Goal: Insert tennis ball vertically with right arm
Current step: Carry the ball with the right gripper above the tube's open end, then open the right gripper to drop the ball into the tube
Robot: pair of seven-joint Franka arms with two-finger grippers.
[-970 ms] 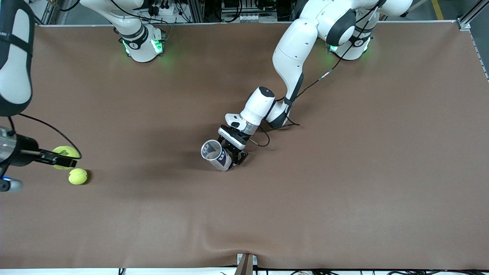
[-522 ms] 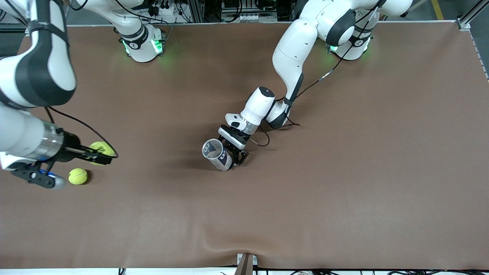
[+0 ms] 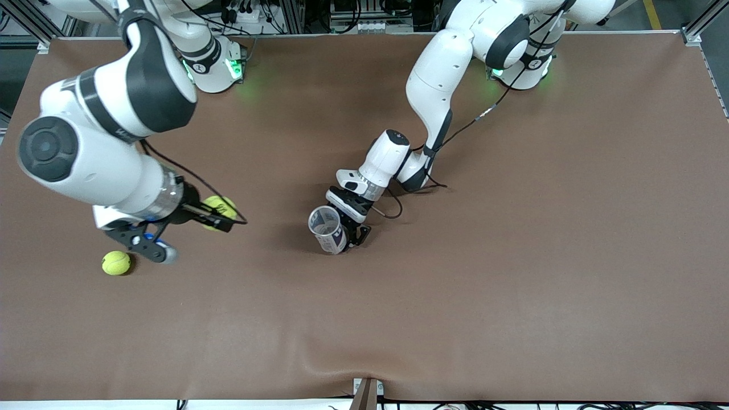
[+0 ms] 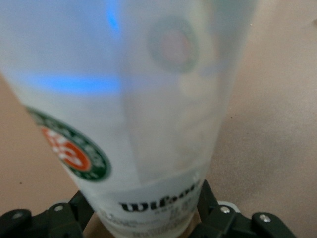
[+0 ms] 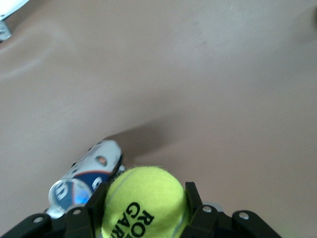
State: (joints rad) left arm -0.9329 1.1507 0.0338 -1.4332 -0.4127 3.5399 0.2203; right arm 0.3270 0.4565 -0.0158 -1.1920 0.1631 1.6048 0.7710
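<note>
1. Loose tennis ball lies on the table at the right arm's end, nearest the front camera, untouched; it sits at about 8 o'clock from the right gripper in the front view
2. Right gripper is clenched on a second tennis ball, carried in the air over bare table. The right wrist view shows the ball seated between both fingers, lettering facing the camera
3. Change: over the last second the right arm has swung in from the table's edge toward the centre, taking the held ball away from the loose one. Judgement: pick-up is done, transport is under way, insertion not yet begun
4. Ball can is at roughly 3 o'clock from the held ball in the front view, well apart, open mouth up and tipped slightly toward the right arm
5. Left gripper clamps the can near its base, resting on the table; the left wrist view shows the clear wall filling the frame between the fingers. The can has straightened a little since a second ago
6. Judgement: the ball must end up directly over the mouth before lowering
</note>
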